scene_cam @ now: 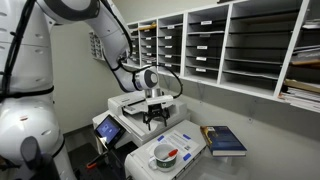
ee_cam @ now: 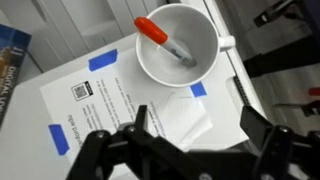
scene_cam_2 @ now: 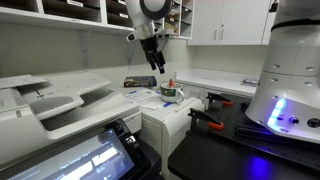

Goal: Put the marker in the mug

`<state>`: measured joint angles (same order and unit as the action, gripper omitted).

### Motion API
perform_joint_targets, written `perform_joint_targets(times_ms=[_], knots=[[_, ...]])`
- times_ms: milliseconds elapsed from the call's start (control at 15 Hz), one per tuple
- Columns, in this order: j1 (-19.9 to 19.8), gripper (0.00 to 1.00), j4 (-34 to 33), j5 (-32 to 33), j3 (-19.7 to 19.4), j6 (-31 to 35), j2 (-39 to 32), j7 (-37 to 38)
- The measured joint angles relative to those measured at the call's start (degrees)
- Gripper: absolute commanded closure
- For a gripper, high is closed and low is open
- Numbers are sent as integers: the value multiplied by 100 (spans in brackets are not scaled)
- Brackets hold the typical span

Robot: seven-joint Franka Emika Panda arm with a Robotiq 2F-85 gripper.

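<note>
The mug (ee_cam: 176,60) is white inside and stands on a white sheet. The marker (ee_cam: 163,40), red-orange at its upper end, lies slanted inside the mug, leaning on the rim. The mug also shows in both exterior views (scene_cam: 167,155) (scene_cam_2: 170,93), with the marker (scene_cam: 171,153) a red streak inside it. My gripper (ee_cam: 190,130) is open and empty, raised above the sheet just beside the mug. In the exterior views the gripper (scene_cam: 154,118) (scene_cam_2: 158,62) hangs well above the mug.
The mug stands on a paper sheet (ee_cam: 110,105) taped with blue tape on a white printer top. A blue book (scene_cam: 224,139) lies beside it, also at the wrist view's edge (ee_cam: 10,60). Wall shelves (scene_cam: 230,45) are behind. A printer (scene_cam_2: 60,95) stands nearby.
</note>
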<state>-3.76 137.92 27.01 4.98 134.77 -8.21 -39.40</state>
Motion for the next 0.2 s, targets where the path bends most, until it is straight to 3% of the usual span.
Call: perform_joint_targets(times_ms=[200], knots=[[3, 0, 216, -538, -4, 196, 219, -437]])
